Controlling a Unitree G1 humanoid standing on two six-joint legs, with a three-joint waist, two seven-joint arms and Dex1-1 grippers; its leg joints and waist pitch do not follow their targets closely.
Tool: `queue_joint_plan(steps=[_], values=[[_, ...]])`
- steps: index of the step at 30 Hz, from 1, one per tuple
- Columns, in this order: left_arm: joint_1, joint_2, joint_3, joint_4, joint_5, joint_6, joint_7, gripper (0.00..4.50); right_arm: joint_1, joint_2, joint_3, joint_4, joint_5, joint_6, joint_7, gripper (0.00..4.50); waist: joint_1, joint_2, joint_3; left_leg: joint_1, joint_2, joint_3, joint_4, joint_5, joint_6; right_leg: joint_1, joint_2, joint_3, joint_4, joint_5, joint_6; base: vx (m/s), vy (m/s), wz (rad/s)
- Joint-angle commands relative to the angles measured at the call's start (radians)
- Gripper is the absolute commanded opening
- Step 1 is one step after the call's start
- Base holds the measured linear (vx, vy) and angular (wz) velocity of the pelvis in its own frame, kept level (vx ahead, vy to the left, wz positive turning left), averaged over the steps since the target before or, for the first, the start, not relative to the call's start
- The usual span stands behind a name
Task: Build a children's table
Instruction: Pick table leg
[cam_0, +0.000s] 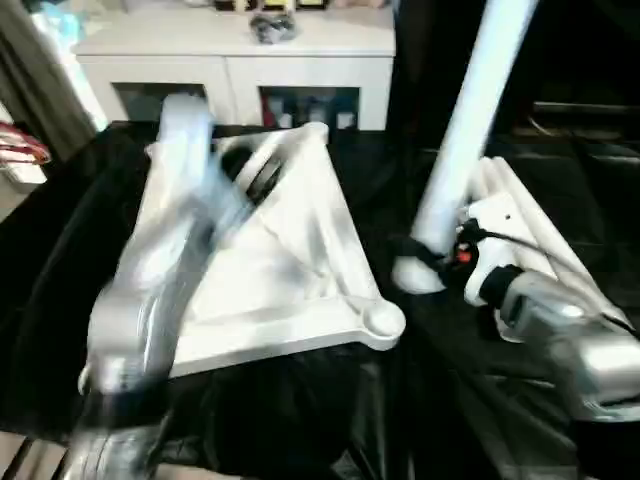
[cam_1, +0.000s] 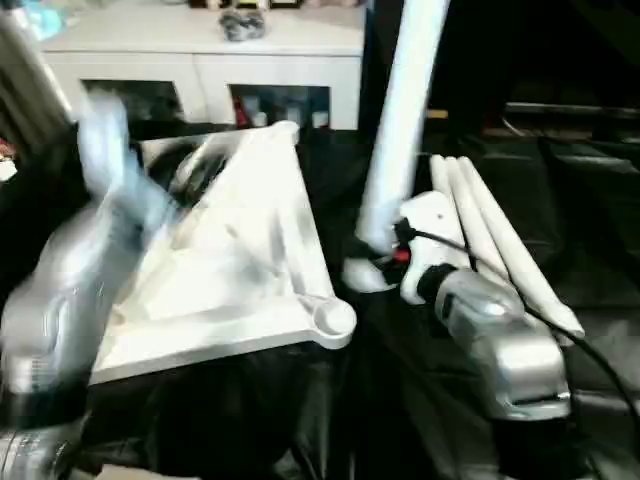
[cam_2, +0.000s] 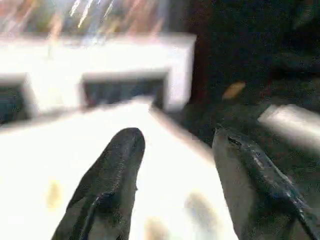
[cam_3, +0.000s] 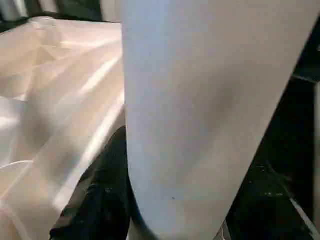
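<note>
The white table top (cam_0: 290, 270) lies upside down on a black cloth (cam_0: 300, 420). Its ribs cross on the side that faces up. A round socket (cam_0: 380, 322) sits at the near corner, and it has no leg in it.

The right gripper (cam_0: 428, 262) is clenched around 1 white leg (cam_0: 470, 130), low down, close to its wide end (cam_0: 418, 276). That wide end is in the air above the black cloth, just beside the table top's right edge. The leg stands almost straight up and leans a little to the right as it rises. In the right wrist view, the leg (cam_3: 210, 115) is very close, with 1 black finger (cam_3: 102, 195) on each side of it and the ribbed table top (cam_3: 55, 95) off to the side.

More white legs (cam_1: 500, 250) lie flat in a bunch on the cloth, behind the right arm (cam_1: 495, 340).

The left arm (cam_0: 150, 290) reaches over the left part of the table top. In the left wrist view, the left gripper (cam_2: 175, 150) has its 2 black fingers (cam_2: 115, 175) spread apart, with nothing between them. It hangs over the white table top (cam_2: 60, 165).

At the back stands a white cabinet (cam_0: 240, 60) with glass doors. Some small dark things rest on top of it, but I cannot tell what they are.
</note>
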Motion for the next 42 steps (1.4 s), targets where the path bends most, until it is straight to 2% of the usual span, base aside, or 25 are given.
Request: queue_joint_plan(steps=[1,3,6,9,11,13,14,15,16,17,18,19,20,21,22,23,24,28,30,31,33,34,36,38,42], values=[[0.041,-0.026,-0.013,-0.044,0.052,-0.043,0.067,2.58,0.007,0.018,0.004,-0.018,-0.067,-0.067,-0.084,1.91,-0.003,-0.022,-0.066,0.013,0.035,-0.004,-0.062,-0.084,-0.008,0.041,-0.061,0.038,-0.073,-0.027,-0.135,0.0,0.0,0.0],[0.062,-0.039,-0.017,-0.045,0.07,-0.056,0.092,2.58,0.009,0.04,-0.021,-0.013,-0.077,-0.099,-0.122,1.91,-0.001,-0.03,-0.063,0.016,0.036,-0.003,-0.064,-0.118,-0.007,0.04,-0.062,0.04,-0.078,-0.068,-0.136,0.0,0.0,0.0],[0.063,-0.041,-0.036,-0.027,0.126,-0.082,0.139,2.58,0.007,0.071,-0.054,0.02,-0.099,-0.226,-0.164,1.91,-0.002,-0.03,-0.059,0.018,0.037,-0.003,-0.069,-0.163,-0.012,0.037,-0.065,0.041,-0.083,-0.137,-0.118,0.0,0.0,0.0],[0.048,-0.041,-0.044,-0.012,0.154,-0.083,0.155,2.58,0.004,0.099,-0.063,0.037,-0.096,-0.256,-0.183,1.91,-0.007,-0.033,-0.055,0.017,0.035,-0.005,-0.073,-0.19,-0.021,0.036,-0.062,0.042,-0.086,-0.162,-0.1,0.0,0.0,0.0],[0.032,-0.042,-0.05,-0.005,0.163,-0.086,0.155,2.58,0.004,0.122,-0.071,0.046,-0.083,-0.275,-0.188,1.91,-0.018,-0.026,-0.056,0.026,0.044,-0.018,-0.079,-0.215,-0.055,0.033,-0.04,0.028,-0.081,-0.133,-0.103,0.0,0.0,0.0],[0.024,-0.04,-0.055,0.0,0.164,-0.091,0.149,2.58,0.007,0.127,-0.069,0.05,-0.082,-0.281,-0.19,1.91,-0.038,-0.015,-0.057,0.048,0.083,-0.051,-0.099,-0.246,-0.058,0.03,-0.009,0.003,-0.067,-0.037,-0.14,0.0,0.0,0.0],[0.019,-0.032,-0.066,0.003,0.173,-0.101,0.138,2.58,0.024,0.138,-0.07,0.048,-0.043,-0.234,-0.163,1.91,-0.054,0.001,-0.058,0.059,0.147,-0.091,-0.129,-0.239,0.0,0.022,-0.011,-0.016,-0.035,-0.005,-0.175,0.0,0.0,0.0],[0.019,-0.031,-0.066,0.003,0.174,-0.102,0.137,2.58,0.025,0.138,-0.07,0.048,-0.04,-0.231,-0.159,1.91,-0.061,0.012,-0.063,0.07,0.187,-0.109,-0.139,-0.223,0.081,0.007,-0.022,-0.025,-0.006,0.003,-0.206,0.0,0.0,0.0],[0.022,-0.032,-0.066,0.005,0.169,-0.101,0.132,2.58,0.044,0.134,-0.058,0.041,-0.019,-0.205,-0.124,1.91,-0.065,0.013,-0.063,0.069,0.197,-0.108,-0.142,-0.222,0.113,0.002,-0.026,-0.03,0.006,0.008,-0.223,0.005,-0.09,0.05],[0.024,-0.034,-0.066,0.007,0.168,-0.093,0.133,2.58,0.057,0.129,-0.046,0.035,-0.015,-0.191,-0.108,1.91,-0.071,0.0,-0.063,0.056,0.167,-0.079,-0.119,-0.217,0.197,0.012,-0.047,-0.017,-0.005,0.037,-0.268,0.009,-0.13,0.05],[0.026,-0.035,-0.067,0.009,0.171,-0.089,0.136,2.58,0.065,0.126,-0.04,0.032,-0.015,-0.186,-0.099,1.91,-0.071,0.0,-0.063,0.056,0.167,-0.079,-0.119,-0.217,0.197,0.012,-0.047,-0.017,-0.005,0.037,-0.268,0.009,-0.181,0.07],[0.031,-0.034,-0.071,0.015,0.174,-0.098,0.132,2.58,0.08,0.116,-0.023,0.022,-0.024,-0.192,-0.085,1.91,-0.04,-0.056,-0.064,-0.011,-0.034,0.034,0.04,-0.195,0.185,0.062,-0.093,0.023,-0.122,-0.031,-0.344,0.005,-0.123,0.03],[0.034,-0.033,-0.075,0.018,0.178,-0.107,0.128,2.58,0.089,0.11,-0.013,0.016,-0.03,-0.199,-0.076,1.91,-0.013,-0.059,-0.056,-0.024,-0.027,0.014,0.039,-0.069,0.126,0.074,-0.122,0.041,-0.133,-0.229,-0.198,-0.007,-0.125,0.03],[0.037,-0.029,-0.081,0.023,0.187,-0.112,0.125,2.58,0.093,0.111,-0.007,0.014,-0.03,-0.209,-0.071,1.91,-0.009,-0.066,-0.054,-0.035,-0.02,0.008,0.022,-0.034,0.113,0.078,-0.116,0.045,-0.128,-0.281,-0.108,-0.015,-0.119,0.0],[0.038,-0.027,-0.084,0.026,0.192,-0.113,0.124,2.58,0.095,0.112,-0.004,0.013,-0.031,-0.214,-0.069,1.91,-0.007,-0.051,-0.057,-0.03,0.004,-0.006,-0.013,-0.014,0.098,0.074,-0.104,0.033,-0.116,-0.283,-0.008,-0.015,-0.119,0.0],[0.039,-0.026,-0.087,0.033,0.19,-0.118,0.11,2.58,0.095,0.12,-0.007,0.012,-0.021,-0.203,-0.067,1.91,-0.014,-0.043,-0.057,-0.032,0.013,-0.023,-0.029,-0.027,0.092,0.071,-0.084,0.014,-0.107,-0.246,0.042,-0.02,-0.083,-0.11],[0.039,-0.026,-0.087,0.033,0.19,-0.118,0.11,2.58,0.095,0.12,-0.007,0.012,-0.021,-0.203,-0.067,1.91,-0.008,-0.03,-0.057,-0.008,0.021,-0.021,-0.03,-0.072,0.074,0.049,-0.07,0.01,-0.117,-0.266,0.056,-0.026,-0.066,-0.07],[0.052,0.002,-0.11,0.024,0.128,-0.086,-0.008,2.58,0.08,0.126,-0.012,0.024,0.023,-0.146,-0.036,1.91,0.001,-0.032,-0.053,0.015,0.026,-0.022,-0.045,-0.137,0.051,0.044,-0.066,0.008,-0.121,-0.326,0.027,-0.007,-0.017,-0.02],[0.061,0.013,-0.116,0.011,0.093,-0.084,-0.06,2.58,0.076,0.121,-0.007,0.028,0.029,-0.149,-0.019,1.91,0.001,-0.027,-0.056,0.014,0.04,-0.028,-0.052,-0.131,0.049,0.045,-0.068,0.009,-0.111,-0.28,-0.007,-0.002,0.026,0.03],[0.081,0.049,-0.137,-0.016,0.042,-0.066,-0.156,2.58,0.073,0.113,-0.003,0.027,0.043,-0.145,0.008,1.91,0.002,-0.019,-0.061,0.018,0.06,-0.037,-0.06,-0.13,0.048,0.044,-0.074,0.01,-0.097,-0.19,-0.063,0.0,0.0,0.0],[0.092,0.076,-0.154,-0.028,0.019,-0.062,-0.218,2.58,0.071,0.107,0.001,0.029,0.042,-0.146,0.016,1.91,0.0,-0.017,-0.061,0.018,0.065,-0.035,-0.064,-0.128,0.049,0.043,-0.075,0.014,-0.089,-0.115,-0.112,0.001,0.026,-0.01],[0.125,0.151,-0.201,-0.062,-0.044,-0.042,-0.383,2.58,0.068,0.092,0.01,0.033,0.041,-0.144,0.041,1.91,0.006,-0.019,-0.061,0.018,0.061,-0.031,-0.066,-0.133,0.048,0.046,-0.084,0.017,-0.083,-0.105,-0.143,0.0,0.0,0.0],[0.145,0.204,-0.231,-0.084,-0.087,-0.014,-0.491,2.58,0.067,0.083,0.015,0.034,0.044,-0.138,0.063,1.91,0.004,-0.022,-0.058,0.017,0.059,-0.027,-0.068,-0.136,0.049,0.045,-0.084,0.018,-0.086,-0.115,-0.146,0.0,0.0,0.0],[0.152,0.253,-0.262,-0.091,-0.097,0.022,-0.573,2.58,0.068,0.069,0.022,0.028,0.05,-0.128,0.093,1.91,0.004,-0.019,-0.052,0.031,0.059,-0.015,-0.07,-0.179,0.038,0.035,-0.084,0.022,-0.099,-0.179,-0.151,0.0,0.0,0.0],[0.128,0.35,-0.347,-0.031,-0.025,0.025,-0.688,2.58,0.069,0.036,0.032,0.02,0.058,-0.115,0.138,1.91,0.002,-0.019,-0.047,0.031,0.056,-0.014,-0.076,-0.208,0.03,0.04,-0.086,0.023,-0.103,-0.254,-0.127,0.0,0.0,0.0]])
